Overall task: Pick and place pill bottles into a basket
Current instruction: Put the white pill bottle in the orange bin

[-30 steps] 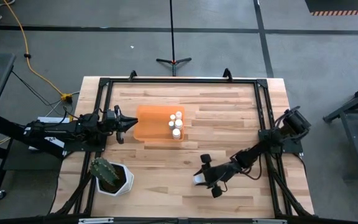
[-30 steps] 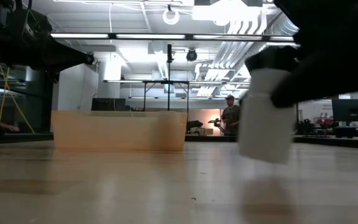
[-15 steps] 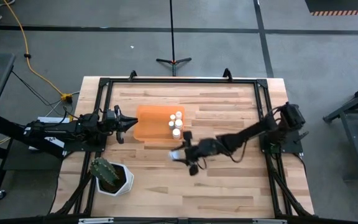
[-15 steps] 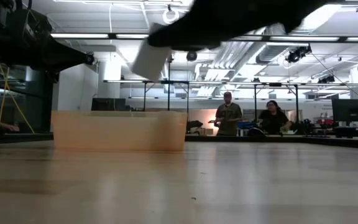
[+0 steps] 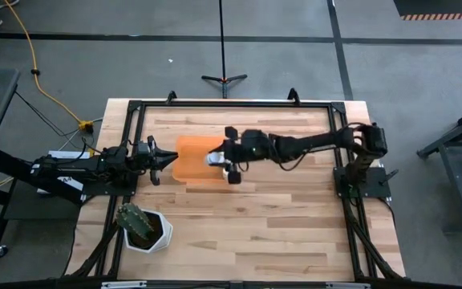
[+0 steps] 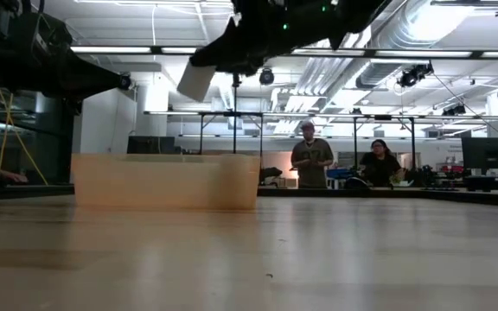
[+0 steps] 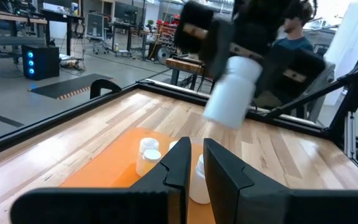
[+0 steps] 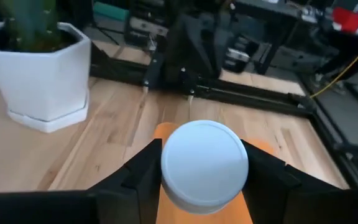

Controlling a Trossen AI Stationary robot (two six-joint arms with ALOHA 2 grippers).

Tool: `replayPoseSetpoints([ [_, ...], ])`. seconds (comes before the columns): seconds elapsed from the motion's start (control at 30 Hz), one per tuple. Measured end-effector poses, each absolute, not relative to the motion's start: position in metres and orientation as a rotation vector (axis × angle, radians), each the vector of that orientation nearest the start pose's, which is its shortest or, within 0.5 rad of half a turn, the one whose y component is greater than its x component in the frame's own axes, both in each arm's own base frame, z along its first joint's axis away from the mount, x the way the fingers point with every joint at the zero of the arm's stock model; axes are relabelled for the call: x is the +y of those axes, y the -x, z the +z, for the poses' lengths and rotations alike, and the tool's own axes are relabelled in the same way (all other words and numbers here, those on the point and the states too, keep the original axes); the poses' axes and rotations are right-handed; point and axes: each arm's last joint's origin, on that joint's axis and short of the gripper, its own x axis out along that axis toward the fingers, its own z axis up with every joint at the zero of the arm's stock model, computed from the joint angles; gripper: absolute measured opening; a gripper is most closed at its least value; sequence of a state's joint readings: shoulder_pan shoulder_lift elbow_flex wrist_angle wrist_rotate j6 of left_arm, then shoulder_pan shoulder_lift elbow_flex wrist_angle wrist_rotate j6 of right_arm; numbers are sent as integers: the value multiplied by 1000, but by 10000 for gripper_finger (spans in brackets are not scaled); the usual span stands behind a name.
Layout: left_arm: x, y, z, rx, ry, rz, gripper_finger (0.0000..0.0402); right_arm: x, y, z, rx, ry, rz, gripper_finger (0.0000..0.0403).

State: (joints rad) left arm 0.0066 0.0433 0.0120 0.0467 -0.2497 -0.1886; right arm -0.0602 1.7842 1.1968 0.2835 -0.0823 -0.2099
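High view: the right gripper, clenched on a pill bottle, hangs over the basket, beside the bottles there. The left gripper, pinched shut, sits at the basket's left rim; the cactus pot stands well apart on the bench.

No readable text, label, brand, number or sign shows in any of the views. The white pill bottle held above the basket shows only a plain cap and plain sides, and the bottles in the basket are equally unmarked. Objects in the room behind the table are too small and blurred to read.
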Motion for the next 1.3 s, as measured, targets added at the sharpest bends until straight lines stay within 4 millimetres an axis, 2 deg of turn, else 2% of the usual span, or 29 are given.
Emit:
replayPoseSetpoints([
  [0.1, 8, -99, 169, -39, 189, 254, 79, -30, -409, 234, 329, 156, 47, 168],
  [0.27, 8, -99, 169, -38, 189, 251, 79, -30, -420, 204, 376, 152, 62, 170],
  [0.5, 8, -99, 169, -39, 189, 251, 79, -31, -425, 179, 436, 99, 52, 171],
  [0.8, 8, -99, 169, -39, 189, 252, 79, -20, -421, 167, 550, 83, 100, 171],
  [1.1, 8, -99, 169, -39, 189, 252, 79, -20, -421, 166, 556, 81, 110, 173],
  [1.3, 8, -99, 169, -39, 189, 252, 79, -20, -421, 165, 563, 80, 111, 192],
])
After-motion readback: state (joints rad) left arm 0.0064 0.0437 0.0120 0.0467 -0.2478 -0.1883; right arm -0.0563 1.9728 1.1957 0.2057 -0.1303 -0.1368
